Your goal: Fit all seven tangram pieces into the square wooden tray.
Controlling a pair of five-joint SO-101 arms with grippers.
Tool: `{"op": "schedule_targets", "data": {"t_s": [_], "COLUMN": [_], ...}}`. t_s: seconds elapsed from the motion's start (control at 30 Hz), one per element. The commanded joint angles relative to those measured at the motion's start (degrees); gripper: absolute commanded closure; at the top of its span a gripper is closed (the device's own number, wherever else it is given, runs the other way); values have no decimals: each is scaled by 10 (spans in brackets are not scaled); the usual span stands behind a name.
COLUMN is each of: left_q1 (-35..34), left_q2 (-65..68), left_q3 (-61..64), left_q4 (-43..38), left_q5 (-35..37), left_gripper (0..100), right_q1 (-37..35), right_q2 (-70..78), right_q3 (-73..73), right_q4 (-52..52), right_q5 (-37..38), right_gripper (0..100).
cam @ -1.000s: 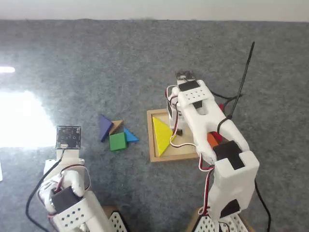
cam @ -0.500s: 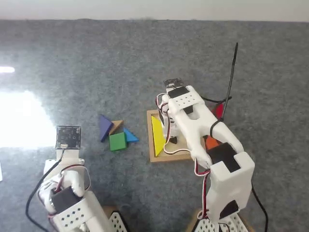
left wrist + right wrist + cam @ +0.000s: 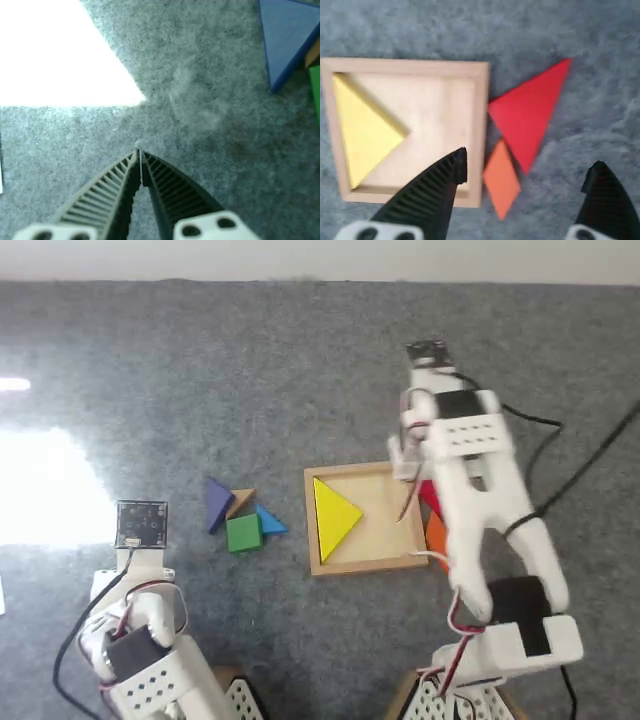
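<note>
Right gripper (image 3: 529, 157) above red triangle (image 3: 529, 114) (jaws wide)

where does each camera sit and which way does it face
High view: fixed above, looking down on the table; shows left arm and right arm.
Left wrist view: on left arm, facing the table; own left gripper, shut.
Right wrist view: above the tray and red triangle; own right gripper, open.
Shared: high and right wrist views both show the yellow triangle.
</note>
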Motion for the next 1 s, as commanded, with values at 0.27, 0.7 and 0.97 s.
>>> {"op": "schedule_targets", "data": {"t_s": [0.27, 0.7, 0.97], "left_q1": [4, 4, 4], "left_q2": [1, 1, 1], "left_q3": [-4, -4, -4], "left_q4": [4, 4, 4], "left_q5": [5, 5, 5], "left_gripper": [986, 986, 986], "right_q1": [52, 0, -19], "right_q2": [168, 260, 265], "right_q3": [-117, -156, -143], "right_q4": [-36, -21, -24], "right_q5": [93, 105, 107], "right_gripper": [634, 541, 541]}}
